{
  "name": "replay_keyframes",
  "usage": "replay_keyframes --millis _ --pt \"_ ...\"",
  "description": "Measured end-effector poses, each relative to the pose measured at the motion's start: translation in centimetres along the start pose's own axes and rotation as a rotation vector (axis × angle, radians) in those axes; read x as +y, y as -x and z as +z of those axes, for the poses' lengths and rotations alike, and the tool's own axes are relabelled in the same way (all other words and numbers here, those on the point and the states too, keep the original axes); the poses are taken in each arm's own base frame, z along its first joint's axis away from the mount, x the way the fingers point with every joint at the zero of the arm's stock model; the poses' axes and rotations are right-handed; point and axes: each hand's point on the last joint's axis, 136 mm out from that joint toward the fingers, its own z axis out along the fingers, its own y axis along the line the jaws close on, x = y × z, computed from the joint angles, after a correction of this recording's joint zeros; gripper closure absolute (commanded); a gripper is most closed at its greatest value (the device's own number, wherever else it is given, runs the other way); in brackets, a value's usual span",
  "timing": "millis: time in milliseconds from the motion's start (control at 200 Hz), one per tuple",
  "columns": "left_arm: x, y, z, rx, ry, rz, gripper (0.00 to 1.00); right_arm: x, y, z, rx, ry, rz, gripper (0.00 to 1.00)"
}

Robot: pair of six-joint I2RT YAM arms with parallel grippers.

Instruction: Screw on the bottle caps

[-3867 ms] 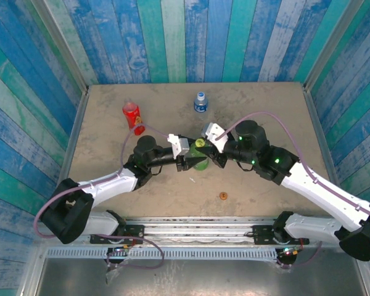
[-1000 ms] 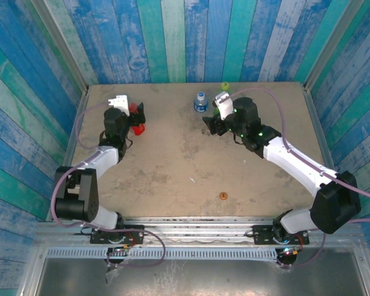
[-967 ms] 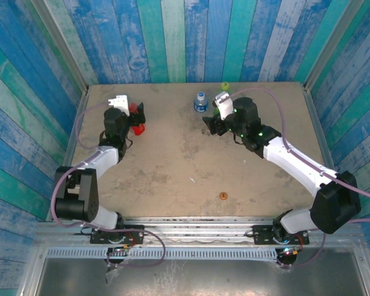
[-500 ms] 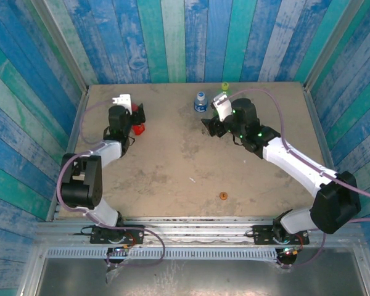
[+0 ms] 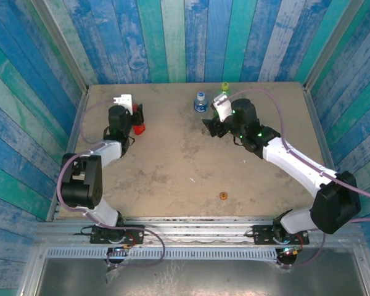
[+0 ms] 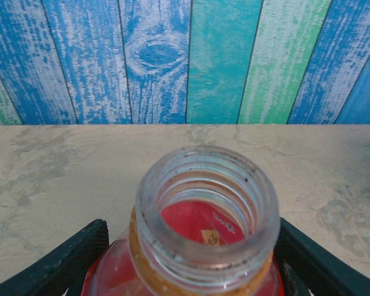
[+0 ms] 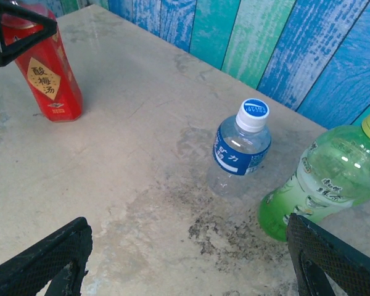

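Though I cannot tell whether the left pincer [image 6: 192, 237] straddling the uncapped red bottle [image 6: 205, 197] grips it, the right pincer [image 7: 188, 225] gapes empty near the green bottle [image 7: 320, 185].

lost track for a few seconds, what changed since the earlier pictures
Both arms left the middle. The green bottle, capped, now stands at the far edge, let go; the right gripper is open by it. The left gripper went to straddle the uncapped red bottle. The clear bottle and orange cap stayed put.
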Motion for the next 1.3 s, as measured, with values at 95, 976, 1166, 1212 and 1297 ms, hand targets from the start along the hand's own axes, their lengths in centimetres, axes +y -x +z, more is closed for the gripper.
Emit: replay_keyframes --millis 95,976,1166,1212,1297 --pt "-1.0 -0.2 -0.3 -0.007 -0.056 0.016 0.43 -0.3 -0.2 0.0 0.009 -0.016 0.001 0.16" --pt "-23.5 -5.0 -14.3 0.086 -1.183 0.342 0.37 -1.6 -0.5 -3.3 0.008 -0.098 -0.006 0.16" --pt "-23.5 -5.0 -14.4 0.092 -1.189 0.333 0.18 -1.6 -0.8 -3.4 0.014 -0.101 -0.007 0.16" --pt "-23.5 -4.9 -14.4 0.087 -1.186 0.331 0.15 -1.6 -0.8 -3.4 0.013 -0.102 -0.007 0.16" --pt "-23.5 -4.7 -14.2 0.064 -1.178 0.332 0.09 -1.7 -0.6 -3.6 0.008 -0.105 -0.007 0.16"
